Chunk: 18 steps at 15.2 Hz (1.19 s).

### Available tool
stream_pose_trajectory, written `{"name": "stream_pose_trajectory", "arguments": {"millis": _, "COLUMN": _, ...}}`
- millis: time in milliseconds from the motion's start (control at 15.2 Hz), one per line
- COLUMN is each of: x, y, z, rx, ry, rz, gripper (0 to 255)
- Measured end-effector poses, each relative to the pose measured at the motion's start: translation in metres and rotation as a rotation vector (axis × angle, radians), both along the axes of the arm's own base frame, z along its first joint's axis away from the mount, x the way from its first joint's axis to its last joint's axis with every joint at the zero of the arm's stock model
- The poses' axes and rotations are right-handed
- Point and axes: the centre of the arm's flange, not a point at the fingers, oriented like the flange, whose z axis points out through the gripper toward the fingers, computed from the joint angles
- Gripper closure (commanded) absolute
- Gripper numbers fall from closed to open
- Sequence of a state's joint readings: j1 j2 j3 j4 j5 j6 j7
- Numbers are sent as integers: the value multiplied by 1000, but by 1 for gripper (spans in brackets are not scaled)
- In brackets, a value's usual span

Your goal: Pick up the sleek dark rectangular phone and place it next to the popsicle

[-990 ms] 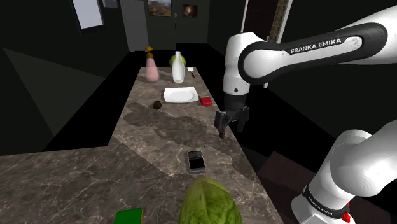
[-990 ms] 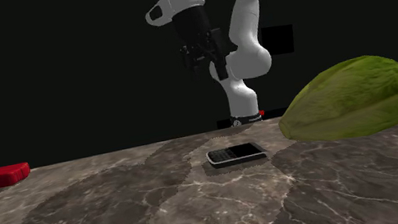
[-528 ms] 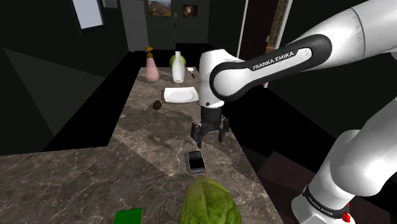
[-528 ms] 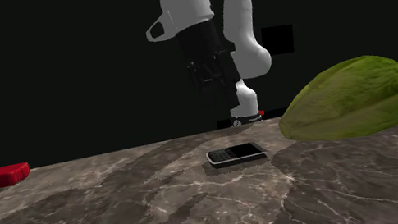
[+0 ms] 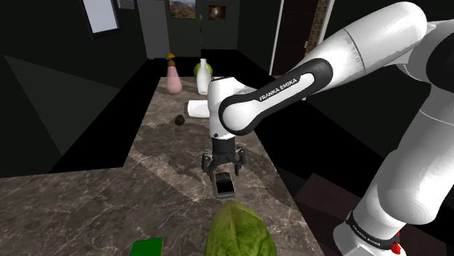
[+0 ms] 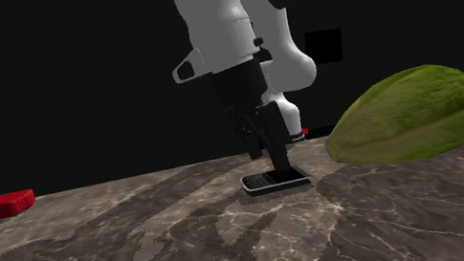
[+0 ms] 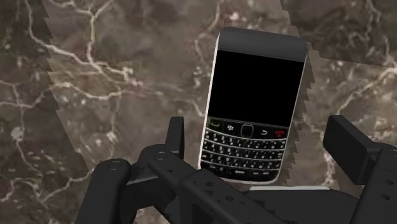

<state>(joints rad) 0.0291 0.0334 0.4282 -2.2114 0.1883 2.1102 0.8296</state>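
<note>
Now the phone (image 7: 254,108) — one only, flat on the marble counter (image 5: 167,182) just beyond the single green leafy head (image 5: 236,231) — has the gripper (image 7: 259,130) lowered over it from higher and farther off, fingers apart on either side and not touching, so closing looks next. Farther off stand one pink bottle (image 5: 173,80), one white bottle (image 5: 203,78) and one white plate (image 5: 193,109); one red-and-green slab (image 6: 0,204), likely the popsicle, lies well apart.

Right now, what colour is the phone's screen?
Black; the phone has a silvery rim, clearest in the wrist view.
</note>
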Motion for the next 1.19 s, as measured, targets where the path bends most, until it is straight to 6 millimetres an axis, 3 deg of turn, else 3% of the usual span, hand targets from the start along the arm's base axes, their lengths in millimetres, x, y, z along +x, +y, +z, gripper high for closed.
{"name": "stream_pose_trajectory", "arguments": {"millis": 330, "x": -4, "y": 4, "z": -25, "rx": 0, "ry": 1, "rz": -2, "gripper": 0}}
{"name": "stream_pose_trajectory", "arguments": {"millis": 726, "x": -5, "y": 4, "z": -28, "rx": 0, "ry": 0, "rz": -2, "gripper": 0}}
{"name": "stream_pose_trajectory", "arguments": {"millis": 792, "x": -5, "y": 4, "z": -28, "rx": 0, "ry": 0, "rz": -2, "gripper": 255}}
{"name": "stream_pose_trajectory", "arguments": {"millis": 1188, "x": -4, "y": 4, "z": -27, "rx": 0, "ry": -1, "rz": -2, "gripper": 255}}
